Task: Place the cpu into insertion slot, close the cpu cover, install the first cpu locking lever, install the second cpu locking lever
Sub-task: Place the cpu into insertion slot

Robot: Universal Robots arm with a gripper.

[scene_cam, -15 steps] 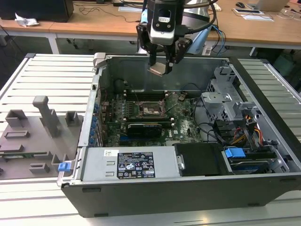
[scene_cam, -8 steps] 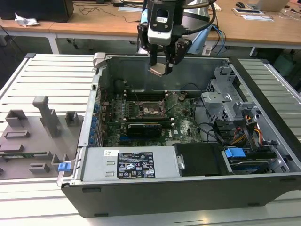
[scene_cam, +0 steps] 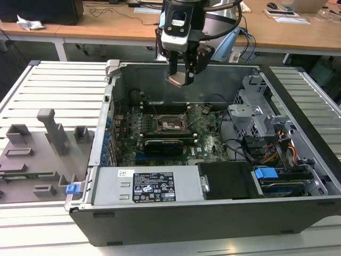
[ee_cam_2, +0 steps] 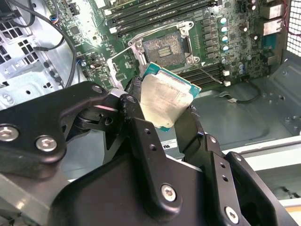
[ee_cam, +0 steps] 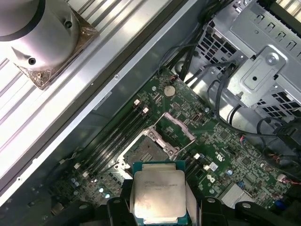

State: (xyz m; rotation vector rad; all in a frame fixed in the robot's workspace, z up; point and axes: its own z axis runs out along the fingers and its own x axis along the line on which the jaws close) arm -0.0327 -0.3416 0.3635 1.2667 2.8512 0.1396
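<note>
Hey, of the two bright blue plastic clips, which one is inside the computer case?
The blue clip on the exterior view's right, which lies within the case. The other clip sits outside the case's corner, on that view's left.

Small square black metal-rimmed insertion slot (scene_cam: 171, 124): open to approach from above. Around it in the exterior view: long black memory slots (scene_cam: 169, 106) at 12 o'clock; long black expansion card (scene_cam: 162, 144) at 6; grey perforated metal drive cage (scene_cam: 254, 114) at 3; grey metal case wall (scene_cam: 110, 114) at 9.
</note>
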